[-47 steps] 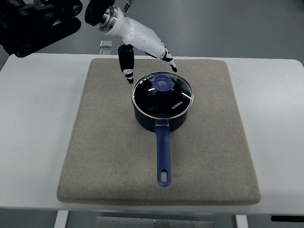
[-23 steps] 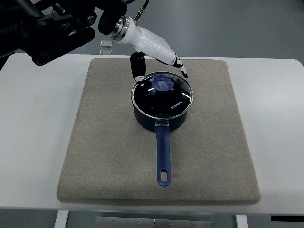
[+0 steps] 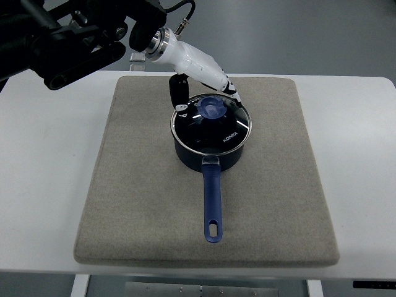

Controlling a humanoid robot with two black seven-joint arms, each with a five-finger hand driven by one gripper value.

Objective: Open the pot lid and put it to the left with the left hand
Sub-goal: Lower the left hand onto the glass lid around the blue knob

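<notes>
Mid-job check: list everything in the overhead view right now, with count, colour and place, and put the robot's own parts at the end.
Pot: one, dark blue, middle of the mat, long blue handle pointing toward the near edge.
Lid: one, clear glass with metal rim, on the pot, closed.
Knob: one, blue, centre of the lid.
Mat: one, grey-beige, covering most of the table.
Table: one, white, under the mat.
Small clear object: one, at the table's far edge, too small to identify.
Left hand: one, white with black fingers, above the lid's far rim, fingers spread either side of the knob, not gripping it.
Right hand: not in view.
</notes>
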